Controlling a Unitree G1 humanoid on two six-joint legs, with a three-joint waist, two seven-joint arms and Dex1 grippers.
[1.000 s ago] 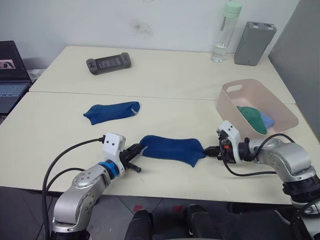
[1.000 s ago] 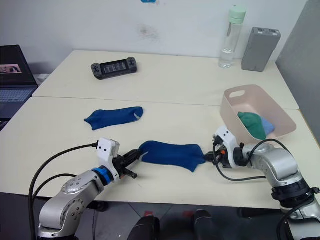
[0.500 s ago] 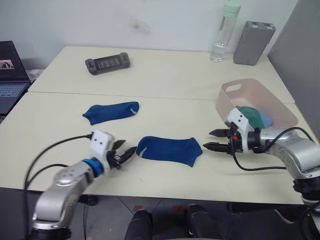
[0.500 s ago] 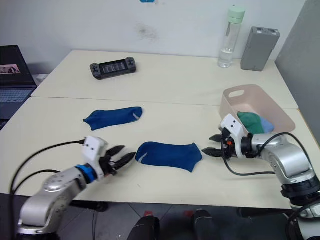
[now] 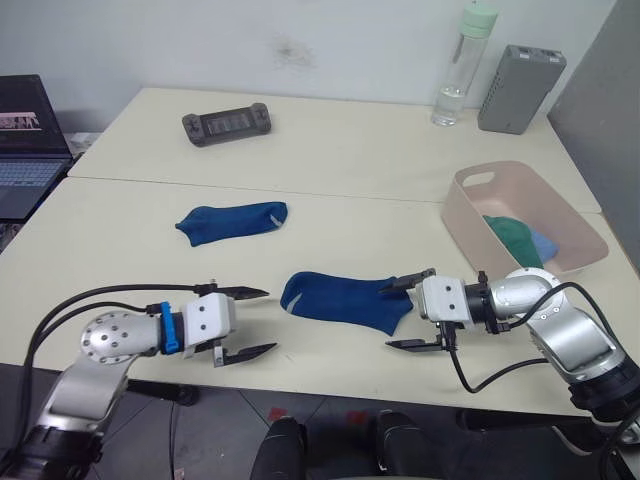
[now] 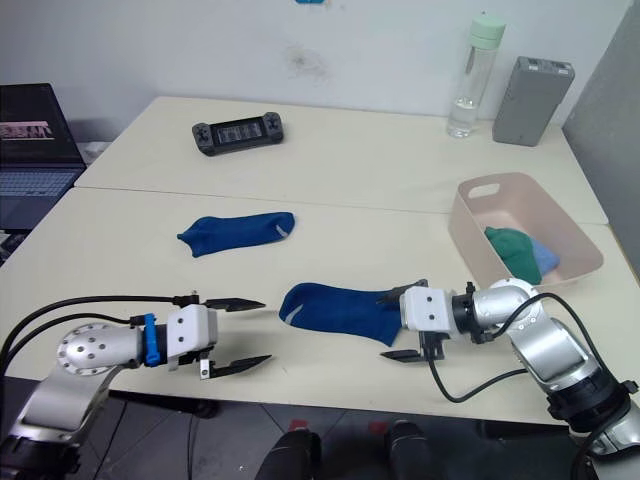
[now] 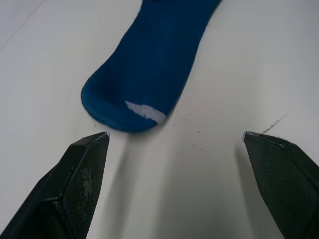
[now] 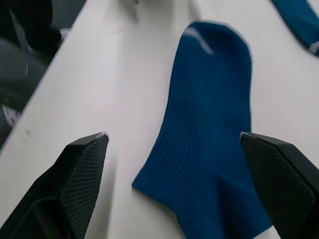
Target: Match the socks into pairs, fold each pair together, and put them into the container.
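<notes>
Two dark blue socks lie flat on the table (image 5: 330, 150): the near sock (image 5: 345, 300) sits between the two grippers, touched by neither, and the far sock (image 5: 232, 220) lies well apart toward the left; the left gripper (image 5: 245, 322) hovers with fingers spread wide just beside the near sock's toe; the right gripper (image 5: 408, 313) is likewise wide at its other end; the pink container (image 5: 470, 205) holds what looks like a green sock (image 5: 510, 237) over a light blue sock (image 5: 542, 243).
</notes>
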